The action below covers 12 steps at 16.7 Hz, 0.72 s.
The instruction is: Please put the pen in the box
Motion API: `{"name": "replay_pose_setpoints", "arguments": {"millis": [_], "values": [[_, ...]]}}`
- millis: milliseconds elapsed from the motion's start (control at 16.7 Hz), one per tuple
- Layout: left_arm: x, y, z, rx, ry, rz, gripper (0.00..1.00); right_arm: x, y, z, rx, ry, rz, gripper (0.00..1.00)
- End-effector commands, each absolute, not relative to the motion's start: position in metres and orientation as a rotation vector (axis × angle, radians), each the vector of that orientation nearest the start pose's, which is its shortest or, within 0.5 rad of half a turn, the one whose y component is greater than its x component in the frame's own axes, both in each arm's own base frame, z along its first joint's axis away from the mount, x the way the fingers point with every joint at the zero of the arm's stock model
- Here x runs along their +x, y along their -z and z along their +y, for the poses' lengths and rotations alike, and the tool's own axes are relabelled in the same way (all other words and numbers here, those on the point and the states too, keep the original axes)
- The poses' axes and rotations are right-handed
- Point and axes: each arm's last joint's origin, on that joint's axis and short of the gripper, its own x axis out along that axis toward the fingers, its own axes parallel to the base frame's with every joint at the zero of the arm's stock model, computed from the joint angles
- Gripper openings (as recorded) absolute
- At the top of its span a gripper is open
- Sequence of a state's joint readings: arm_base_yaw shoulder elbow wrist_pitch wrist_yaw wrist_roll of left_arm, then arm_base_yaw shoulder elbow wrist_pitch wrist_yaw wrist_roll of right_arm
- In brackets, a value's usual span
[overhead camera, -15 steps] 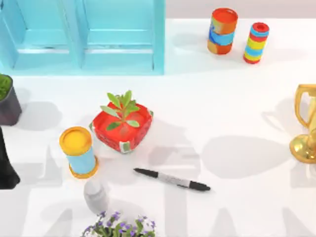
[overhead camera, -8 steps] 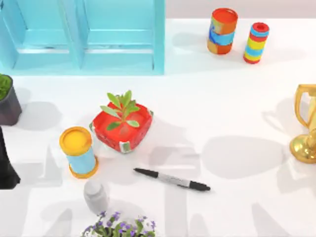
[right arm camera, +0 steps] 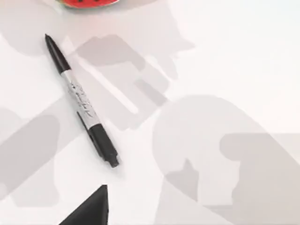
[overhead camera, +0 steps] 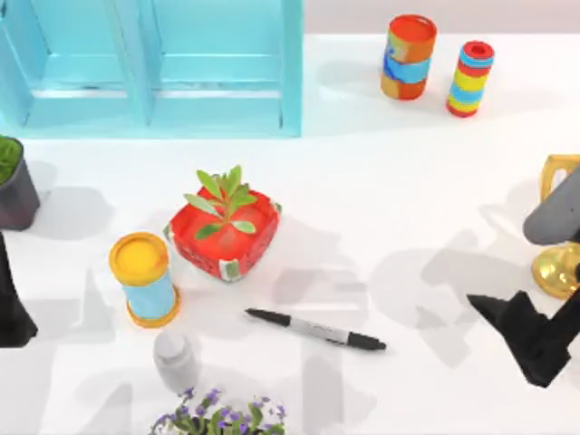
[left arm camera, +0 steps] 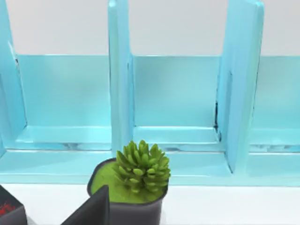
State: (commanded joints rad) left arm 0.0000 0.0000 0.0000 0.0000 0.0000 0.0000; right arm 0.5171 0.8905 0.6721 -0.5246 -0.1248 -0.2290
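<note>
The pen (overhead camera: pixel 315 329), slim with black ends and a grey printed middle, lies flat on the white table in front of the red pot (overhead camera: pixel 225 234). The right wrist view looks down on the pen (right arm camera: pixel 82 103), with a black corner of my right gripper (right arm camera: pixel 91 208) close beside its thick end. In the top view my right gripper (overhead camera: pixel 494 313) hangs at the right edge, well to the right of the pen. The box (overhead camera: pixel 154 68) is a light blue open case with compartments at the back left. The left wrist view faces the box (left arm camera: pixel 173 103). My left arm (overhead camera: pixel 9 308) is parked at the left edge.
Left of the pen stand a yellow-topped blue can (overhead camera: pixel 143 276) and a white bottle (overhead camera: pixel 175 358), with purple flowers (overhead camera: pixel 222 412) at the front. A dark pot with a green succulent (overhead camera: pixel 14 186) sits before the box. Two striped cans (overhead camera: pixel 408 54) stand back right. A gold trophy (overhead camera: pixel 562 240) stands at the right.
My right arm has come into the top view from the right edge, towards the pen, and its shadows have shifted. The pen and my left arm have not moved.
</note>
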Motion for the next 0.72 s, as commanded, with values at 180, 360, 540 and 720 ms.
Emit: {"name": "replay_pose_setpoints", "arguments": {"millis": [180,360,540,720], "values": [[0.106,-0.160,-0.001,0.000,0.000,0.000,1.00,0.192,-0.239,0.148,-0.531,-0.865,0.934,1.00],[0.106,-0.160,-0.001,0.000,0.000,0.000,1.00,0.221,-0.218,0.201,-0.686,-0.985,1.166,1.00],[0.106,-0.160,-0.001,0.000,0.000,0.000,1.00,0.245,-0.199,0.243,-0.796,-1.059,1.318,1.00],[0.106,-0.160,-0.001,0.000,0.000,0.000,1.00,0.267,-0.189,0.270,-0.859,-1.098,1.397,1.00]]}}
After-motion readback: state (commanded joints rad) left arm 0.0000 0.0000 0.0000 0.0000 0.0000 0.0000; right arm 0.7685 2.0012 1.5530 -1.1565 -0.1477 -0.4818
